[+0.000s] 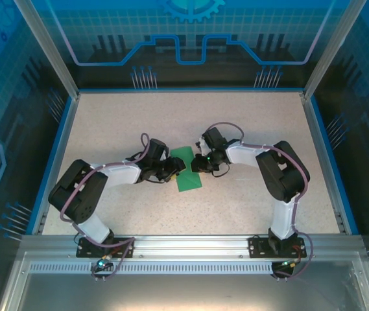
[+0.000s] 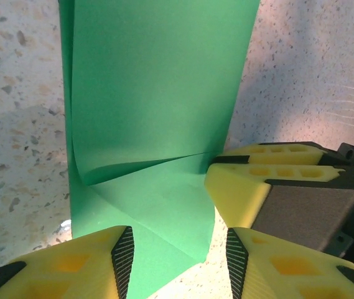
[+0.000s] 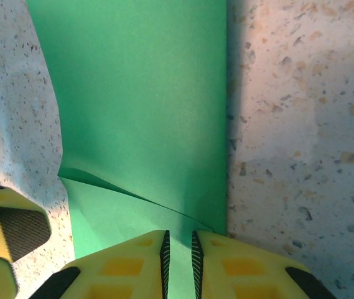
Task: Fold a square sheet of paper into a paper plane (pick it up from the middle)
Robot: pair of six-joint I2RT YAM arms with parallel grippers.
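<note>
The paper (image 1: 188, 180) lies near the middle of the table (image 1: 249, 116), as a narrow green strip set a little slanted, and the two grippers meet over it from both sides. The left gripper (image 1: 176, 170) comes from the left and the right gripper (image 1: 197, 163) from the right, both low at the table. In the left wrist view the yellow fingers of the left gripper (image 2: 180, 265) stand clearly apart, with the near end of the paper (image 2: 158, 93) between them; the pads do not press it. The paper is folded in two layers, and the upper layer lifts a little at the near end, with a slanted crease across it. One finger (image 2: 245, 187) of the right gripper sits just beside the paper's right edge. In the right wrist view the right gripper (image 3: 180, 258) is almost closed, its pads standing over the paper (image 3: 145, 106) with a thin gap between them. A left finger (image 3: 5, 240) shows at the lower left.
</note>
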